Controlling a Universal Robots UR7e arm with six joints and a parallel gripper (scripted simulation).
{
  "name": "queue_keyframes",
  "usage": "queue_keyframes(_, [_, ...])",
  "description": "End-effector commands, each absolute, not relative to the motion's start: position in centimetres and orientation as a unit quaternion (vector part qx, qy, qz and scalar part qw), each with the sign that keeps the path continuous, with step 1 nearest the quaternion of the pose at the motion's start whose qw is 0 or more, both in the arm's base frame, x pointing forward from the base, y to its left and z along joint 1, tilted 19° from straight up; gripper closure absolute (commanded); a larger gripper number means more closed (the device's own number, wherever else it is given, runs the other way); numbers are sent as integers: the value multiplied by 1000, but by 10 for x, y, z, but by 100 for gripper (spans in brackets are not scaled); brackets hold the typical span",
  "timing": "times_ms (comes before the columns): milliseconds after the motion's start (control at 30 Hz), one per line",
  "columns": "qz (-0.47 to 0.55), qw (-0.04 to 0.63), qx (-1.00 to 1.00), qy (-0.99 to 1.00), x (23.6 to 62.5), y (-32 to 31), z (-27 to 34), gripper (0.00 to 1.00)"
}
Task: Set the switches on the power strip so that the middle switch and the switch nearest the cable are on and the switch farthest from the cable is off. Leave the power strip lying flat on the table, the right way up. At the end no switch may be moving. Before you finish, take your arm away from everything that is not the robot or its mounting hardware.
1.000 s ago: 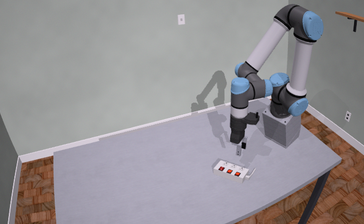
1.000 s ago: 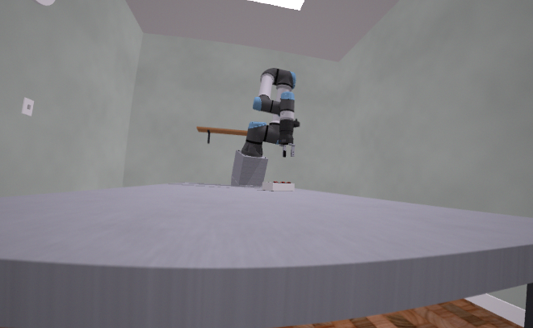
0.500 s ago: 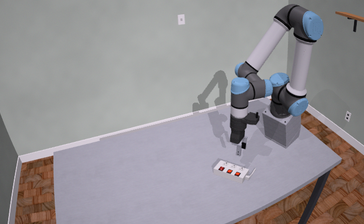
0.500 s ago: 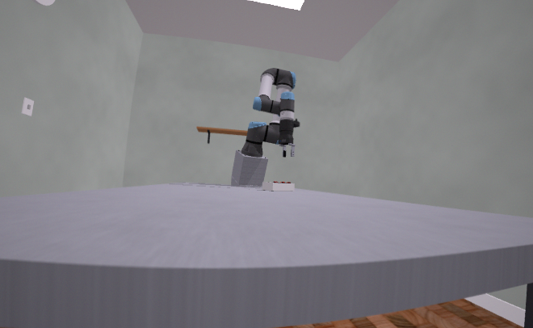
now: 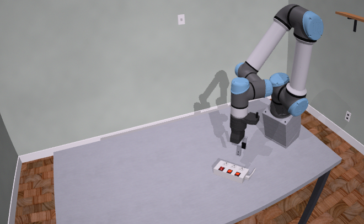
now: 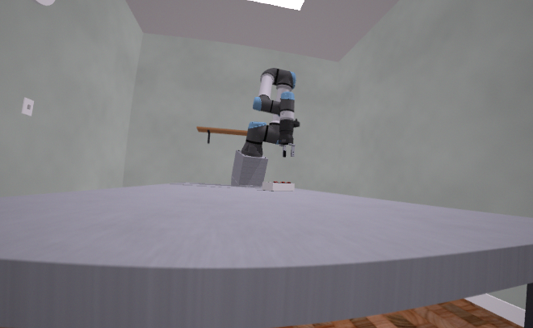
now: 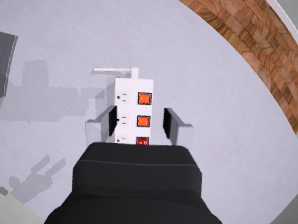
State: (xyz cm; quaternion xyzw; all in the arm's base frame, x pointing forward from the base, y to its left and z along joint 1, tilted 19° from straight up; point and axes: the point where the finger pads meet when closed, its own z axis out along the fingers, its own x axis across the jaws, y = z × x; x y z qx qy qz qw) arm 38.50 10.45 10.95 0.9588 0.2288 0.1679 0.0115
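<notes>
Rocker switches don't all look alike: the one farthest from the cable is dark red, the other two are lit bright orange, and in the wrist view the nearest one is half cut off by the gripper body. Power strip (image 5: pixel 230 171) lies flat on the grey table (image 5: pixel 122 180), right way up, cable stub (image 5: pixel 251 172) at its right end, near the arm's pedestal (image 5: pixel 282 131). Gripper (image 5: pixel 241 148) hangs above it, apart from it, fingers spread wide, nothing between them. Arm folded, wrist pointing straight down.
</notes>
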Motion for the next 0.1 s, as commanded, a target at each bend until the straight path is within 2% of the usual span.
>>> queue_keyframes(0, [168, 12, 959, 229, 385, 104, 110, 0])
queue_keyframes(67, [168, 12, 959, 229, 385, 104, 110, 0])
